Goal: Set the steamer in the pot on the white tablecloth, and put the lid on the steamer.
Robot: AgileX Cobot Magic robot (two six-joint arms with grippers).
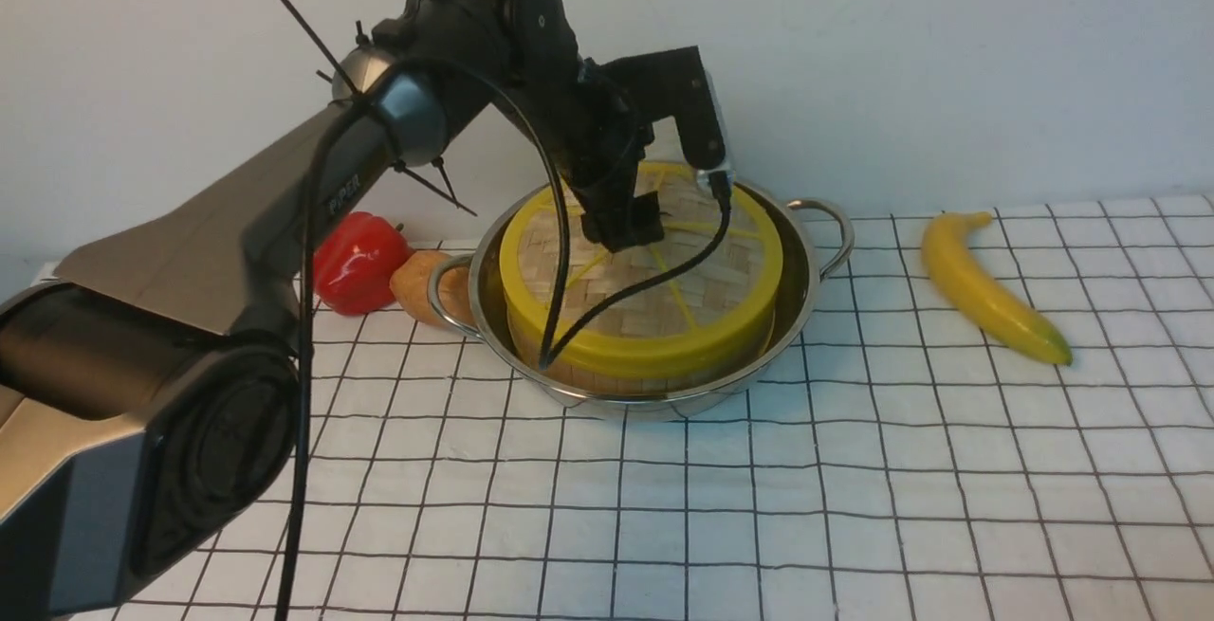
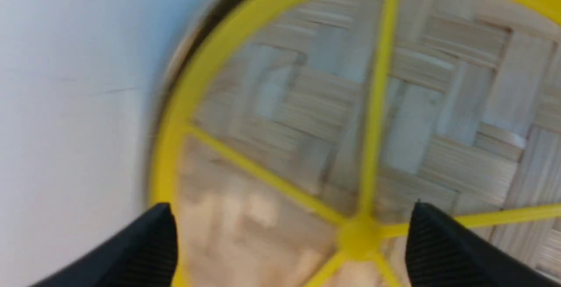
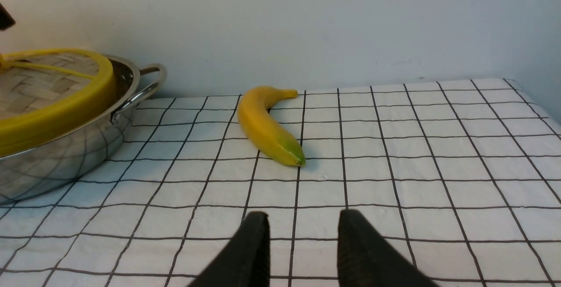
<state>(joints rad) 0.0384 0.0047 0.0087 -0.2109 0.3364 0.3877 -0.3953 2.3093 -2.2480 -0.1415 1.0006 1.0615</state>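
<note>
lid (image 1: 654, 289) | on steamer (image 1: 569, 370) in pot (image 1: 797, 308) | directly beneath left gripper (image 2: 289, 239), jaws spread

A plain pale wall (image 1: 948, 62), faintly blue-grey and evenly lit, rises straight behind the desk's far edge and fills the background. A few small marks fleck it, possibly scuffs. At the desk's far right corner a second wall face (image 3: 543, 37) seems to meet it.

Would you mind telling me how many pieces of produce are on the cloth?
3: a banana right of the pot; a red pepper and a brownish piece, possibly a potato, to its left. Others may hide behind the left arm.
</note>
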